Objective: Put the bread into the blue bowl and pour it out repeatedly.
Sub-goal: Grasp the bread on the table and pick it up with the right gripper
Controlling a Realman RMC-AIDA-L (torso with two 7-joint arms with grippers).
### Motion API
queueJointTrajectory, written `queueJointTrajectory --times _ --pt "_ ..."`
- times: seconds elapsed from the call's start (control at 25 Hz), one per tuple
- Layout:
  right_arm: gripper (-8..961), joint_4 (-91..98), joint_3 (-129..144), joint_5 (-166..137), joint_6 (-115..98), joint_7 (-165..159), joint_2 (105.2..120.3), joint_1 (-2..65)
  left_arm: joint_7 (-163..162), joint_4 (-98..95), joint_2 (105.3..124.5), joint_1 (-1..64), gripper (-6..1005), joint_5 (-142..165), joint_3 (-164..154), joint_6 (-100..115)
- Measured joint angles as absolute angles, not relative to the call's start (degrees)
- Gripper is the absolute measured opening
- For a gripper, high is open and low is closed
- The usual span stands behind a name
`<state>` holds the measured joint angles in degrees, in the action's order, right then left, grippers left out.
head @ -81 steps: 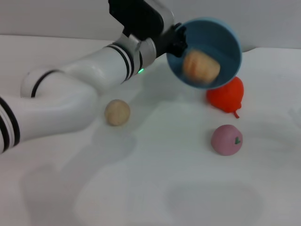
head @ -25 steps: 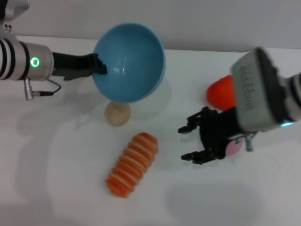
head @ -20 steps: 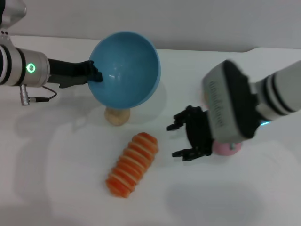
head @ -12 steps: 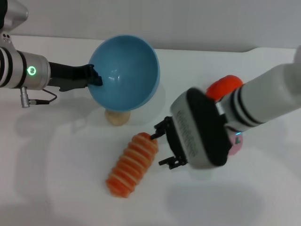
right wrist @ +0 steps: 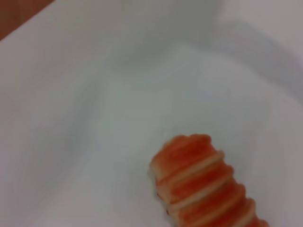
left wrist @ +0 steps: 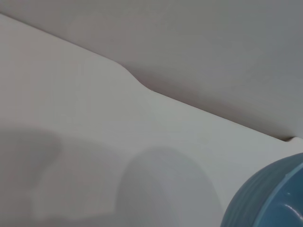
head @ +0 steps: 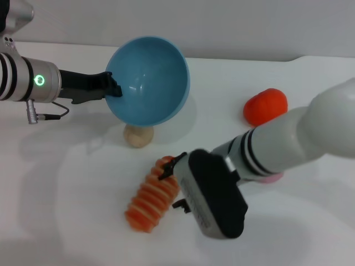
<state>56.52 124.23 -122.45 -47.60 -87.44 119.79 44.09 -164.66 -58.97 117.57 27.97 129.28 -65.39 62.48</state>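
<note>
The blue bowl (head: 148, 77) hangs tilted above the table at the back left, empty, with my left gripper (head: 109, 88) shut on its rim; a part of its outer wall (left wrist: 272, 198) shows in the left wrist view. The bread (head: 148, 198), orange-brown with cream stripes, lies on the table in front of the bowl, and its end (right wrist: 208, 187) shows at the lower right of the right wrist view. My right gripper (head: 168, 190) is open right at the bread's nearer right side, one finger by its upper end, not closed on it.
A small beige ball (head: 137, 136) sits under the bowl's front edge. An orange-red toy fruit (head: 266, 105) lies at the back right. A pink ball (head: 274, 177) is mostly hidden behind my right arm. The white table (head: 66, 221) is bare at the front left.
The bread, in the tipped bowl 3.2 s ago, now lies on the table. My right arm has swung in from the right to the bread, gripper still open. The bowl moved to the left.
</note>
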Motion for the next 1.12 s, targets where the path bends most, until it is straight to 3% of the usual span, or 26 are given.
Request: queueJointTrajectory --times 0.32,1.04,1.12 --pt "634 54.0 137.0 -120.3 -31.0 -87.5 119.80 44.3 -164.4 -58.0 117.66 28.4 26 129.2 -65.4 62.5" --pt "631 47.8 140.8 -111.0 -23.4 -87.3 119.81 44.8 -164.3 -57.4 117.68 29.5 25 129.2 -65.4 62.2" --pt "581 47.7 140.9 -111.0 -22.9 -87.3 119.81 44.7 -164.4 -57.4 117.69 29.5 25 129.2 -65.4 62.2"
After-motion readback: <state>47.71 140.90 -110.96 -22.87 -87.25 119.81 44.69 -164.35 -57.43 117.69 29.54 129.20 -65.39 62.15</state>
